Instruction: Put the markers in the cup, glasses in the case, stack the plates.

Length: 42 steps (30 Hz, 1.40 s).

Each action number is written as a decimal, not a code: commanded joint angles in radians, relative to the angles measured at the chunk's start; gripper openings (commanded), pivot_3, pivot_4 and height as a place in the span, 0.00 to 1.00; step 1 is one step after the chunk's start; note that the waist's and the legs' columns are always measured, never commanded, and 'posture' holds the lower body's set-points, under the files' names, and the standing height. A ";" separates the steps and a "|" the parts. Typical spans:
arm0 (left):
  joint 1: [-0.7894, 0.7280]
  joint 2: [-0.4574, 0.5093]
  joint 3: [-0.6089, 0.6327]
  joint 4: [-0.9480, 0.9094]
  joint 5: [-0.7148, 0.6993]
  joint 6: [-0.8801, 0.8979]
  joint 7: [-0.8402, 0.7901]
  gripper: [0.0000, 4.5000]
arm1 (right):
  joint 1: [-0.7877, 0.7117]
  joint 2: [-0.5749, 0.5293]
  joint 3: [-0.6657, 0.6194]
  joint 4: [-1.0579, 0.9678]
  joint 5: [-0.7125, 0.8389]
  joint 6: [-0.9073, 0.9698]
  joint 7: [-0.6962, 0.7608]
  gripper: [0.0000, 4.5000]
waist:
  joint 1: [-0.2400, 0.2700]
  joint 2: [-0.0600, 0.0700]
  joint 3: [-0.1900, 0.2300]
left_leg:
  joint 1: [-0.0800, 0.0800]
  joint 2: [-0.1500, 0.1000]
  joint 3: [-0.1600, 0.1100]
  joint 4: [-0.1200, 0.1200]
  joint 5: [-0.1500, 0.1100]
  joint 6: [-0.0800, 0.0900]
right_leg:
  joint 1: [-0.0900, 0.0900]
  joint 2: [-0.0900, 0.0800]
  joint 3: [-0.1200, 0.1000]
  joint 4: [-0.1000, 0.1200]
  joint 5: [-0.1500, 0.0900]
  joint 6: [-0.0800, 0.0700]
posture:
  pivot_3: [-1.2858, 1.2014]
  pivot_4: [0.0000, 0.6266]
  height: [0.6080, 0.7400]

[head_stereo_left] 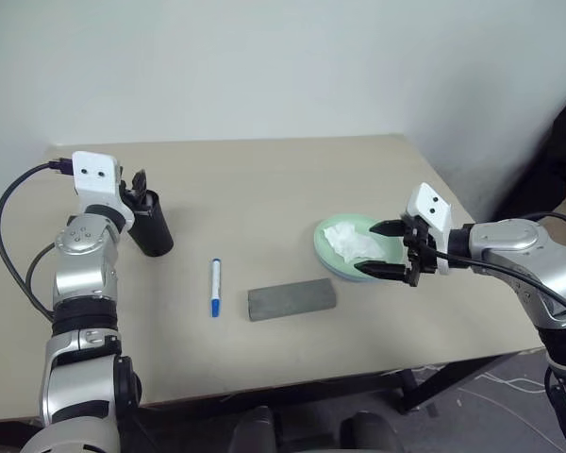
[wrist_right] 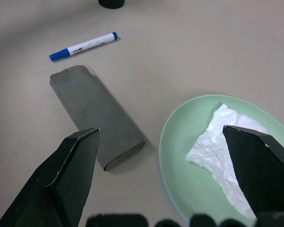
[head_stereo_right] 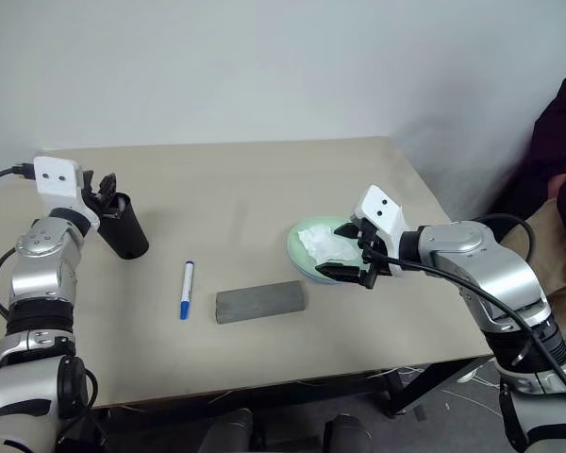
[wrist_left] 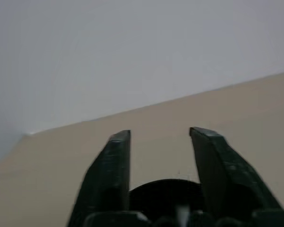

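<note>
Blue-capped marker (head_stereo_left: 215, 287) lies on the desk (head_stereo_left: 264, 189) between both arms, nearer the left.
Its long axis runs front to back; left tool (head_stereo_left: 140, 186) is parted over the cup (head_stereo_left: 152, 226), right tool (head_stereo_left: 388, 250) spread wide above the mint plate (head_stereo_left: 332, 253).

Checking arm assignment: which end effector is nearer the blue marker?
Left. The left end effector sits at the cup, just beyond the blue marker; the right end effector hovers over the mint plate, past the case.

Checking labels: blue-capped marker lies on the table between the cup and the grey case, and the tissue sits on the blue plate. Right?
One slip: the tissue sits on the mint green plate, not the blue one, as the right wrist view shows. The marker does lie on the table between the cup and the grey case.
</note>
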 commanded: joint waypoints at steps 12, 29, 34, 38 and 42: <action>-0.126 -0.058 -0.103 -0.571 -0.116 0.754 0.005 0.46 | -0.021 -0.004 -0.043 -0.011 0.003 -0.013 -0.008 1.00 | 0.000 -0.001 0.000 | 0.000 0.000 0.000 0.000 0.000 0.000 | 0.001 0.000 0.000 0.000 -0.001 0.001 | 0.52 0.00 1.00; -0.156 -0.119 -0.201 -0.569 0.013 1.522 0.183 0.46 | -0.025 0.020 -0.037 -0.022 0.010 -0.013 -0.013 1.00 | -0.001 -0.002 0.001 | 0.001 -0.003 -0.003 0.001 0.000 0.000 | 0.000 0.000 0.002 0.001 0.000 0.002 | 0.52 0.00 1.00; -0.107 -0.196 -0.173 -0.580 -0.033 1.539 0.191 0.46 | -0.031 0.020 -0.036 -0.022 0.012 -0.008 -0.010 1.00 | -0.002 -0.001 0.001 | 0.001 -0.003 -0.003 -0.001 0.000 0.000 | 0.001 0.001 0.002 0.001 0.000 0.002 | 0.52 0.00 1.00; -0.082 -0.233 -0.171 -0.585 -0.039 1.539 0.227 0.46 | -0.032 0.016 -0.037 -0.023 0.013 -0.006 -0.005 1.00 | -0.002 -0.002 0.001 | 0.000 -0.003 -0.003 0.000 0.000 0.000 | 0.001 0.001 0.002 0.001 0.000 0.002 | 0.52 0.00 1.00; -0.053 -0.205 -0.222 -0.575 -0.051 1.539 0.255 0.46 | -0.029 0.015 -0.039 -0.025 0.012 -0.005 -0.006 1.00 | -0.002 -0.002 0.001 | 0.001 -0.003 -0.003 0.000 0.000 0.000 | 0.001 0.001 0.002 0.001 0.000 0.002 | 0.52 0.00 1.00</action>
